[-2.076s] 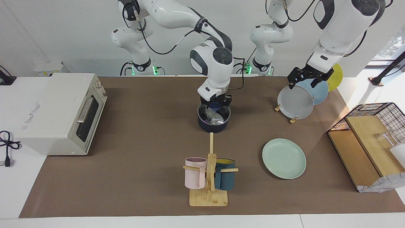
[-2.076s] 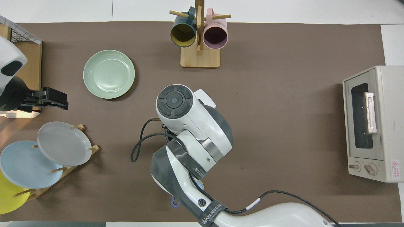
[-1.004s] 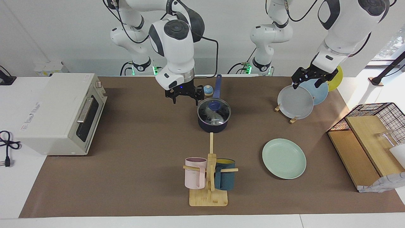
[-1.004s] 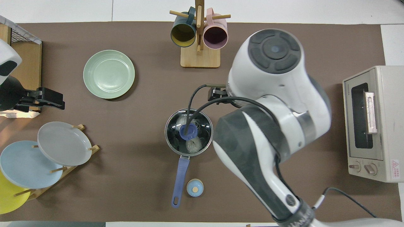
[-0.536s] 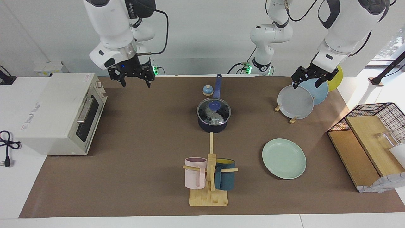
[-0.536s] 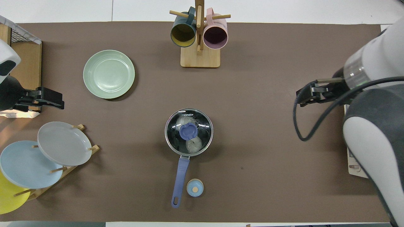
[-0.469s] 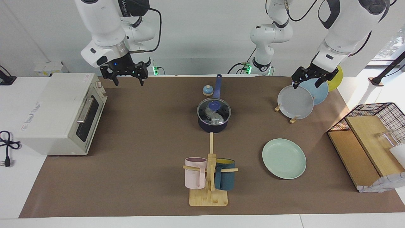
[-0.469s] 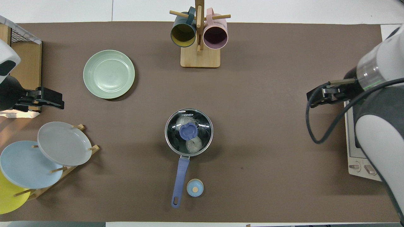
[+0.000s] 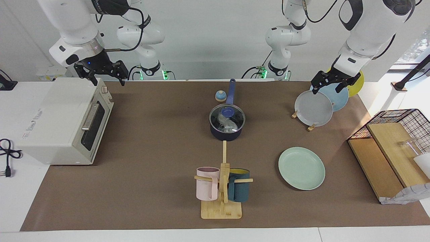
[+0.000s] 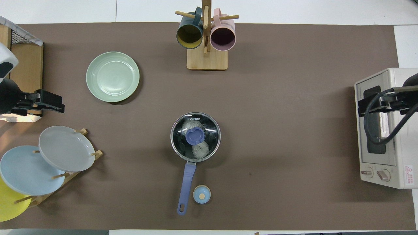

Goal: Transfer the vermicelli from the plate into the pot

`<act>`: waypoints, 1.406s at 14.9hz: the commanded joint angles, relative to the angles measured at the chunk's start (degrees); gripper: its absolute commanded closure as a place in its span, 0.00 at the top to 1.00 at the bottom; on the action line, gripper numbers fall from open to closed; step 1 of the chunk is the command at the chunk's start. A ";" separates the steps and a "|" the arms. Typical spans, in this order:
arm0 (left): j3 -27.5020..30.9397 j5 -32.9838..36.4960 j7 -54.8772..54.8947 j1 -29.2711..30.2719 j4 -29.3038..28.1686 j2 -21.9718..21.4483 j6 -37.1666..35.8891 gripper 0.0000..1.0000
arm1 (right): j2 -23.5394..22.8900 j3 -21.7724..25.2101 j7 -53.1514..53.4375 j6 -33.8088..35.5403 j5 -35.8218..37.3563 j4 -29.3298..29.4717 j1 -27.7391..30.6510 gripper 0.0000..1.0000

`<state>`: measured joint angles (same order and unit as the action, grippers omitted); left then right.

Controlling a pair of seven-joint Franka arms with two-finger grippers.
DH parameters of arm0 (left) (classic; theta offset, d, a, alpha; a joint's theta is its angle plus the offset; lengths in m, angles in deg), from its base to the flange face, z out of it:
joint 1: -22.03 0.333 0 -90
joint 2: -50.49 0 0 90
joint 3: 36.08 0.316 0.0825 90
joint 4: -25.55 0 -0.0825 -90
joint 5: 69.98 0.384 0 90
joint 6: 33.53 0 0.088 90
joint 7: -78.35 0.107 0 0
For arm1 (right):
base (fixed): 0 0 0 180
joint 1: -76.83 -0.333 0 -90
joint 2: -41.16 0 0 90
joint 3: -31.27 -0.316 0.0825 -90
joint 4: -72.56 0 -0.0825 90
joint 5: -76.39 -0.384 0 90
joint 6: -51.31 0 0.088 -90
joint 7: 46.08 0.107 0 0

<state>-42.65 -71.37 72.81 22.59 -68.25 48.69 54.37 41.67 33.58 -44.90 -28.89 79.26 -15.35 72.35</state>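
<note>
The dark navy pot [image 9: 226, 132] stands mid-table with its blue handle toward the robots; it also shows in the overhead view [image 10: 183, 143]. A glass lid with a blue knob [image 10: 195, 136] sits on it. The white vermicelli [image 10: 200, 149] lies inside, seen through the lid. The mint-green plate [image 9: 301, 168] lies bare, farther from the robots and toward the left arm's end; it also shows in the overhead view [image 10: 112, 76]. My right gripper [image 9: 108, 81] is open and empty, up over the toaster oven's corner. My left gripper [image 9: 326, 89] is open and empty, over the plate rack.
A toaster oven [image 9: 63, 117] stands at the right arm's end. A mug tree [image 9: 221, 188] with a pink and a teal mug stands farther out than the pot. A rack holds grey [image 9: 314, 109], blue and yellow plates. A small blue round object [image 9: 220, 96] sits beside the pot handle.
My right gripper has left the pot's lid, risen and swung away to over the toaster oven. The lid stays on the pot. The left arm has barely moved.
</note>
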 commanded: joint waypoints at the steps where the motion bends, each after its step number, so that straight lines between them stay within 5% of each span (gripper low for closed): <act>1: -0.46 0.78 0.36 0.85 0.19 -0.57 -0.46 1.00 | 2.13 -0.38 -1.44 -1.80 -0.32 -2.88 0.35 1.00; 10: -0.02 0.78 0.36 0.85 0.02 -0.84 -0.63 1.00 | 1.86 -0.64 -1.44 -4.17 0.29 -3.41 2.63 1.00; 14: -0.02 0.78 0.36 0.85 0.02 -0.84 -0.63 1.00 | 1.07 -5.56 -1.35 -3.03 0.29 -1.48 7.29 1.00; 21: -0.02 0.78 0.36 0.85 0.02 -0.84 -0.63 1.00 | 1.16 -3.63 -1.27 -2.24 -0.67 -1.30 7.20 1.00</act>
<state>-42.39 -71.37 72.80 22.90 -68.25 48.43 54.37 42.73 29.97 -44.93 -32.06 79.31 -17.28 78.39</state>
